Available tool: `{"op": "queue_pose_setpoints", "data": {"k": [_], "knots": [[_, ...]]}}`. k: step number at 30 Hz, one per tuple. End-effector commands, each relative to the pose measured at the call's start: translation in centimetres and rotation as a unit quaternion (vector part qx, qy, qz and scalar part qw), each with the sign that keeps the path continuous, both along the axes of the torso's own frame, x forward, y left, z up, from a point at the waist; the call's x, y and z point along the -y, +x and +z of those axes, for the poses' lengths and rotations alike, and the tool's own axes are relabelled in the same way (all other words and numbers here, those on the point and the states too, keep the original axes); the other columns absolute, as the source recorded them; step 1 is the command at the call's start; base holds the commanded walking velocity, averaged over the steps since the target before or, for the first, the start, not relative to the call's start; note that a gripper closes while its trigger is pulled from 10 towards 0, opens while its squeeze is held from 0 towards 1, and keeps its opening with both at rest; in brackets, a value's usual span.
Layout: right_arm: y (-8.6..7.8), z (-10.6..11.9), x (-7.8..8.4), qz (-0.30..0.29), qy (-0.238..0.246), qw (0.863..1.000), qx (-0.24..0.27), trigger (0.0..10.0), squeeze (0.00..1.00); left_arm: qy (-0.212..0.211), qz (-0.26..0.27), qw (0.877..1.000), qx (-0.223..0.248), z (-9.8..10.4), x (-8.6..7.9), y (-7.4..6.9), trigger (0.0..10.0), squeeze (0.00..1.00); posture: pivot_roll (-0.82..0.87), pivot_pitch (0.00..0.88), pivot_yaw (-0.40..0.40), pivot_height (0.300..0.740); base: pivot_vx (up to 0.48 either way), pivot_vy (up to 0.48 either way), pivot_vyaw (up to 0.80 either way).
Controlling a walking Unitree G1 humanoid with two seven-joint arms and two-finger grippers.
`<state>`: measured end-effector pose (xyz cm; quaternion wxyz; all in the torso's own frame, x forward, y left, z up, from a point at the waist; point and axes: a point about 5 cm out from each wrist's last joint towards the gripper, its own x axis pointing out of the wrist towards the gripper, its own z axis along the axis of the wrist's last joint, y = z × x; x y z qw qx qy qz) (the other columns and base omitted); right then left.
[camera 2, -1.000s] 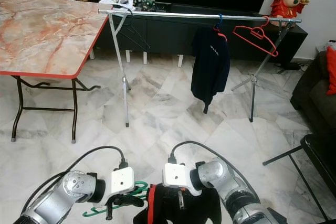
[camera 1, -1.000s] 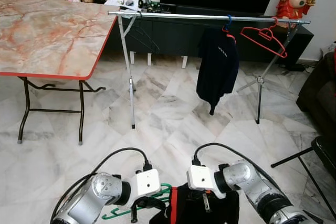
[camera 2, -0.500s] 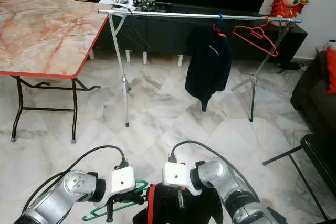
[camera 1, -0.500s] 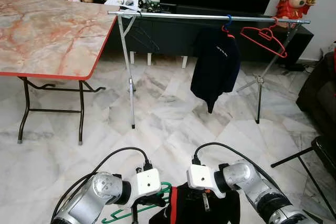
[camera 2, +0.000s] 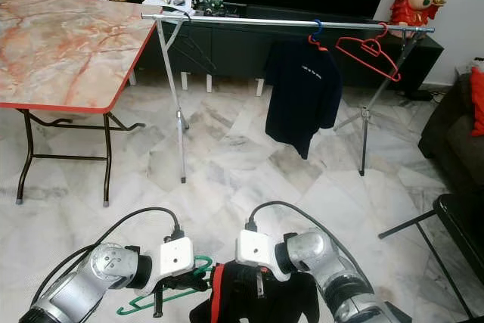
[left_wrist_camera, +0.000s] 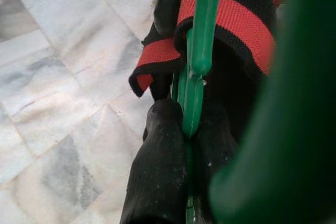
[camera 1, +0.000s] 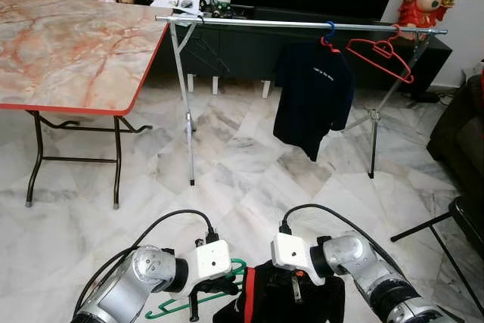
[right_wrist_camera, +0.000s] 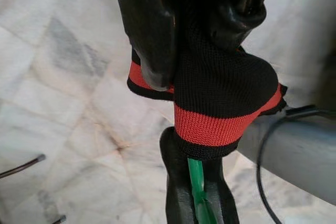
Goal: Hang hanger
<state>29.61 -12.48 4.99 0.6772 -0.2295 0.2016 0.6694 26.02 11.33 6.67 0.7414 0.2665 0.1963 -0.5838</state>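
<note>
A: Where is the green hanger (camera 1: 198, 302)?
B: Low in front of the robot, above the marble floor (camera 1: 249, 179). The left hand (left_wrist_camera: 181, 153) is clamped on its green bar, 2 black fingers (left_wrist_camera: 157, 177) pressing either side.
A: And the right hand (right_wrist_camera: 202, 40)?
B: It pinches the red-banded collar of the black garment (camera 2: 257, 299) that sits on the hanger, fingers closed on the knit.
A: The rail?
B: The clothes rail (camera 1: 302, 26) stands well ahead, carrying a dark shirt (camera 1: 314, 96) and a red hanger (camera 1: 382, 54); its other hangers are probably wire, too faint to tell.

Marble floor (camera 1: 249, 179) under clothes rack (camera 1: 302, 26) and folding table (camera 1: 68, 51)
</note>
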Motion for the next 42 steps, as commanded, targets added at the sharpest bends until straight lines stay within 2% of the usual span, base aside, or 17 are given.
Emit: {"op": "queue_pose_setpoints", "data": {"k": [1,3,4,5,6,10,11,19,22,23,24,25,26,33,42], "knots": [[0.4,1.0,0.3,-0.010,0.040,0.999,0.006,10.0,0.00,0.008,-0.002,1.000,-0.012,-0.6,-0.1,-0.3,0.0,0.00,0.10,0.057,-0.091,0.740,0.000,0.000,0.00],[0.4,1.0,0.4,-0.010,0.039,0.999,0.006,10.0,0.00,0.007,-0.001,1.000,-0.012,-0.6,-0.1,-0.3,0.0,0.00,0.10,0.056,-0.091,0.740,0.000,0.000,0.00],[0.4,0.9,0.5,-0.012,0.037,0.999,-0.002,10.0,0.07,0.006,-0.002,1.000,-0.012,-0.6,-0.1,-0.3,0.0,0.00,0.11,0.053,-0.089,0.740,0.000,0.000,0.00],[0.3,0.8,0.6,-0.012,0.036,0.999,-0.009,10.0,0.95,0.006,-0.002,1.000,-0.012,-0.6,-0.1,-0.3,0.0,0.00,0.11,0.052,-0.089,0.740,0.000,0.000,0.00],[0.2,0.8,0.6,-0.009,0.036,0.999,-0.012,10.0,1.00,0.006,-0.002,1.000,-0.013,-0.6,-0.1,-0.3,0.0,0.00,0.11,0.052,-0.089,0.740,0.000,0.000,0.00],[0.3,1.0,0.6,-0.006,0.041,0.999,0.007,10.0,1.00,0.005,-0.003,1.000,-0.013,-0.6,-0.1,-0.3,0.0,0.00,0.11,0.048,-0.087,0.740,0.000,0.000,0.00],[0.2,1.0,0.6,-0.005,0.046,0.999,0.005,10.0,0.00,0.005,-0.003,1.000,-0.013,-0.6,-0.1,-0.3,0.0,0.00,0.11,0.047,-0.087,0.740,0.000,0.000,0.00],[0.2,1.4,0.4,-0.024,0.107,0.994,-0.017,10.0,0.00,0.001,-0.002,1.000,-0.013,-0.5,-0.1,-0.3,0.0,0.00,0.11,0.046,-0.087,0.740,0.000,0.000,0.00],[-0.1,1.2,0.4,-0.047,0.148,0.987,-0.045,10.0,0.00,-0.002,-0.001,1.000,-0.014,-0.5,-0.1,-0.3,0.0,0.00,0.11,0.050,-0.086,0.740,0.000,0.000,0.00],[-0.2,1.1,0.4,-0.054,0.157,0.985,-0.054,9.4,0.00,-0.002,-0.001,1.000,-0.015,-0.5,-0.1,-0.3,0.0,0.00,0.11,0.051,-0.087,0.740,0.000,0.000,0.00],[-0.2,1.0,0.5,-0.058,0.163,0.983,-0.060,9.4,0.00,-0.003,-0.001,1.000,-0.015,-0.5,-0.1,-0.3,0.0,0.00,0.11,0.052,-0.087,0.740,0.000,0.000,0.00],[-0.3,0.9,0.5,-0.062,0.169,0.981,-0.066,4.0,0.00,-0.003,-0.001,1.000,-0.016,-0.5,-0.1,-0.3,0.0,0.00,0.11,0.053,-0.087,0.740,0.000,0.000,0.00],[-0.5,0.7,0.6,-0.066,0.181,0.977,-0.088,0.0,0.00,-0.003,-0.001,1.000,-0.016,-0.5,-0.1,-0.3,0.0,0.00,0.11,0.054,-0.086,0.740,0.000,0.000,0.00],[-0.9,0.1,1.0,-0.108,0.222,0.962,-0.115,0.0,0.00,-0.008,-0.001,1.000,-0.020,-0.5,-0.1,-0.4,0.0,0.00,0.11,0.062,-0.082,0.740,0.000,0.000,0.00],[-1.3,-0.2,1.0,-0.124,0.240,0.954,-0.127,0.0,0.00,-0.010,0.002,1.000,-0.020,-0.4,-0.2,-0.4,0.0,0.00,0.11,0.071,-0.079,0.740,0.000,0.000,0.00]]}}
